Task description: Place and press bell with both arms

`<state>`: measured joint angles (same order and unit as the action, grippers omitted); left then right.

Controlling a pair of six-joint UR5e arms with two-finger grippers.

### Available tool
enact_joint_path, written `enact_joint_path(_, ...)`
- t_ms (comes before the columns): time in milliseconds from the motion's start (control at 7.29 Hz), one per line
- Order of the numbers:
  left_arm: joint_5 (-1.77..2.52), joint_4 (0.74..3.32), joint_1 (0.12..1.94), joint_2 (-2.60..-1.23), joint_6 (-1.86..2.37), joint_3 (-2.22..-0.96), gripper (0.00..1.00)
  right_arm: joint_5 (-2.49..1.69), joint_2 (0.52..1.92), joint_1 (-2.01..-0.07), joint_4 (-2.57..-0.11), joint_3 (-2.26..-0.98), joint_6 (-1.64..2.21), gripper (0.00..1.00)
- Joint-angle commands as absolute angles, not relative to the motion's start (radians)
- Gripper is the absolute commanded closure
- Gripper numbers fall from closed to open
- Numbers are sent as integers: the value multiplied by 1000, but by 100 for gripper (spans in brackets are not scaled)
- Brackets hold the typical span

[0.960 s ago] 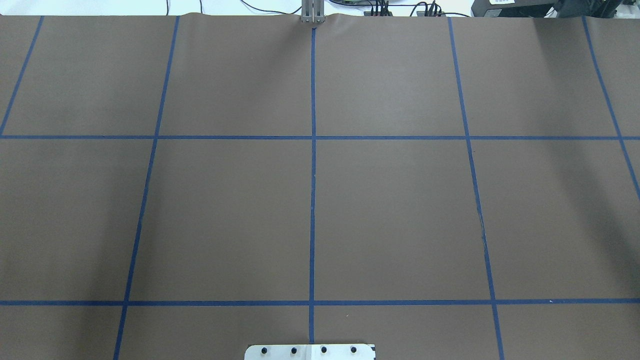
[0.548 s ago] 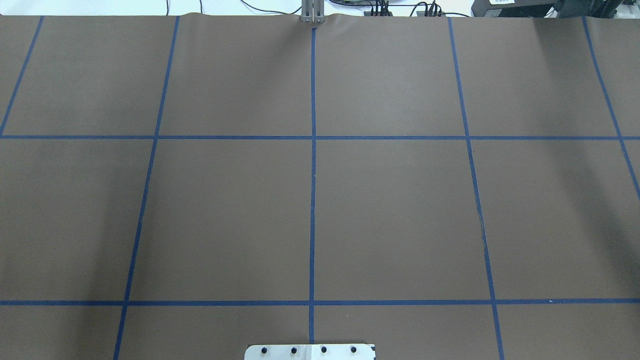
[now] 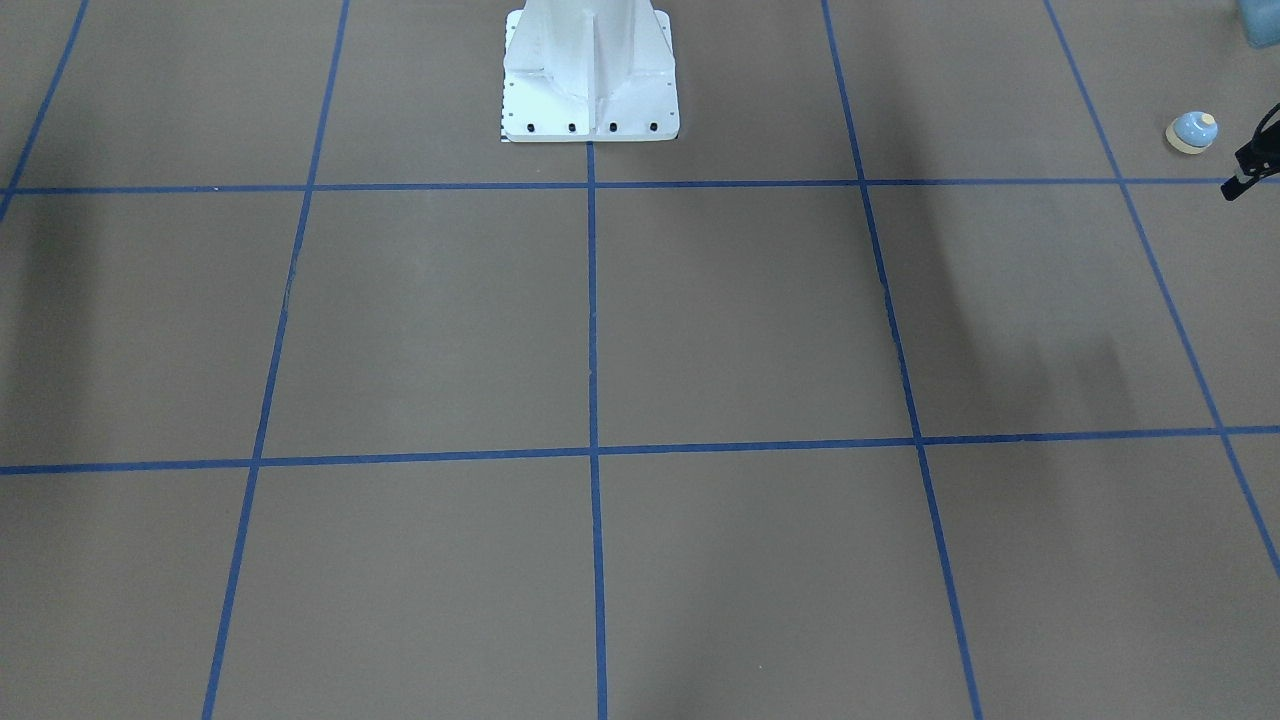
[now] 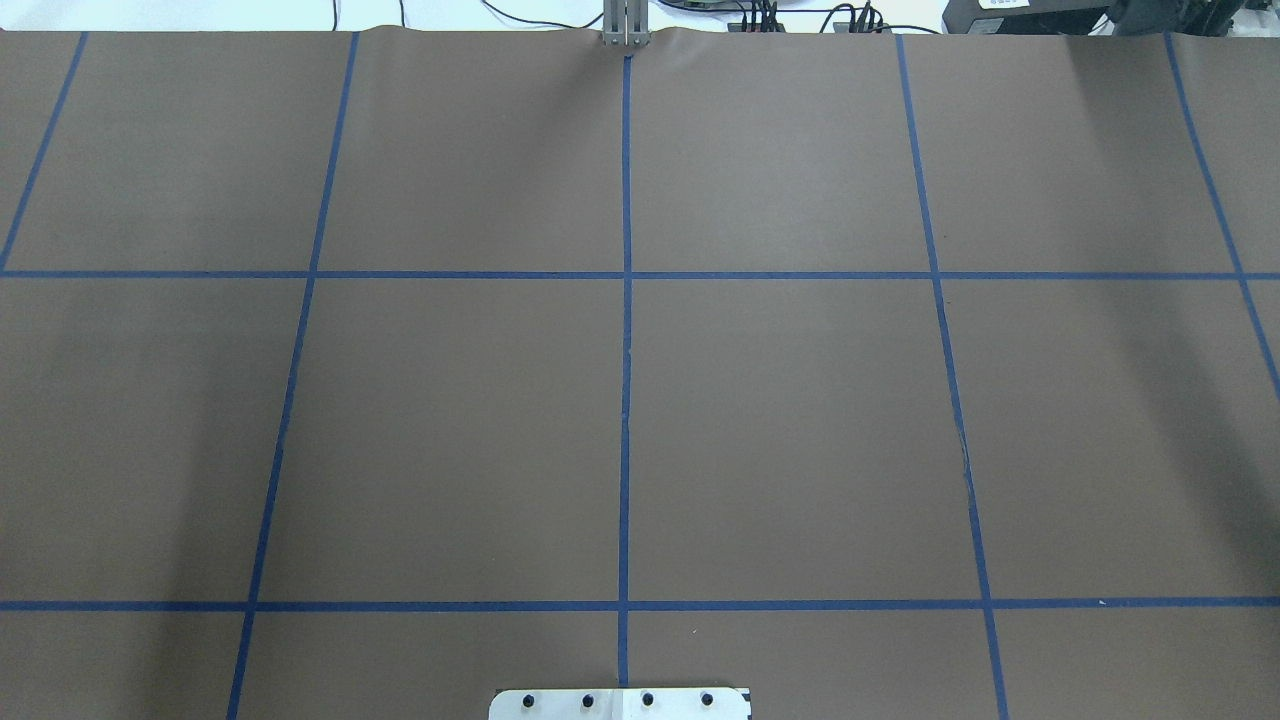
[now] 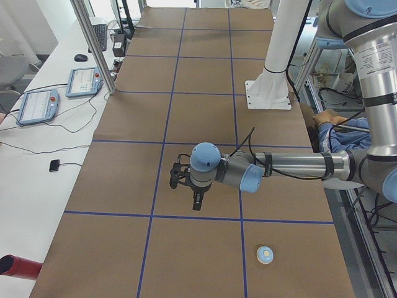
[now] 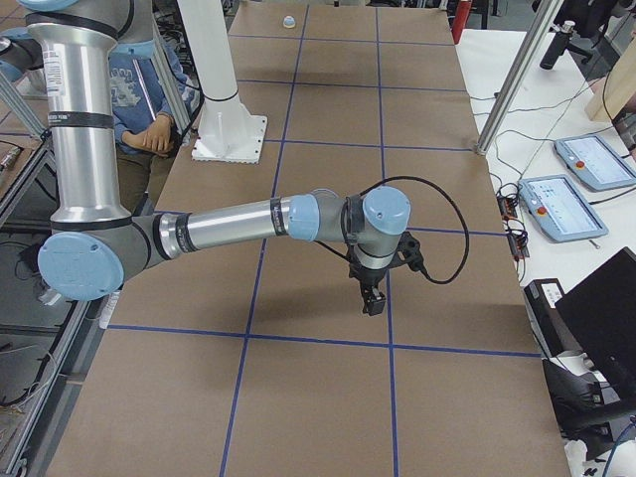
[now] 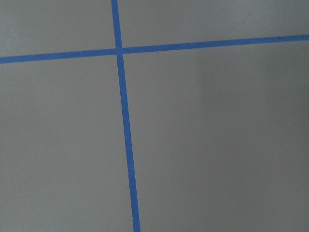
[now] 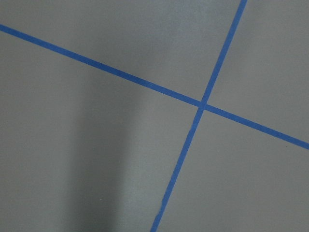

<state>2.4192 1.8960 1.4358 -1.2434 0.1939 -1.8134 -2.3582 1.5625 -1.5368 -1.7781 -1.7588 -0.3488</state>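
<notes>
The bell [image 3: 1192, 132], a small light-blue dome with a cream base and button, stands on the brown table at the robot's far left; it also shows in the exterior left view [image 5: 265, 254] and far off in the exterior right view [image 6: 288, 21]. My left gripper [image 5: 197, 200] points down above the table, apart from the bell; only a black bit of it [image 3: 1252, 165] shows in the front-facing view, and I cannot tell if it is open. My right gripper [image 6: 373, 298] points down over the table's right end, far from the bell; I cannot tell its state. Both wrist views show only table.
The white bolted pedestal [image 3: 590, 80] stands at the robot's edge of the table. Blue tape lines [image 4: 626, 350] divide the brown cover into squares. Teach pendants [image 5: 37, 105] and cables lie beyond the table's far edge. A seated person [image 6: 149, 119] is behind the robot.
</notes>
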Motion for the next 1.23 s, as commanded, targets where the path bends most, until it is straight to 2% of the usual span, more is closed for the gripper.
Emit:
enact_joint_path(0,2385,1952,1402,-1133,198,-1806,0,-2378,1606,-1528,-1642,-1755,-338,0)
enact_joint_path(137,2323,2056,1402,-1032,196,-1777,0,-2376,1606,-1522,-1638,-1758,-341,0)
enact_joint_path(274,2319,2154,1402,-997,199,-1697,0,-2376,1606,-1514,-1634,-1759,-341,0)
enact_joint_path(411,2321,2204,1401,-989,204,-1624,0,-2376,1611,-1505,-1635,-1758,-331,0)
enact_joint_path(548,2321,2204,1397,-977,196,-1600,0,-2384,1615,-1499,-1637,-1762,-324,0)
enact_joint_path(823,2327,2201,1272,-977,196,-1554,0,-2385,1620,-1490,-1635,-1776,-324,0)
enact_joint_path(1097,2341,2206,1266,-995,126,-1450,0,-2385,1629,-1485,-1635,-1789,-324,0)
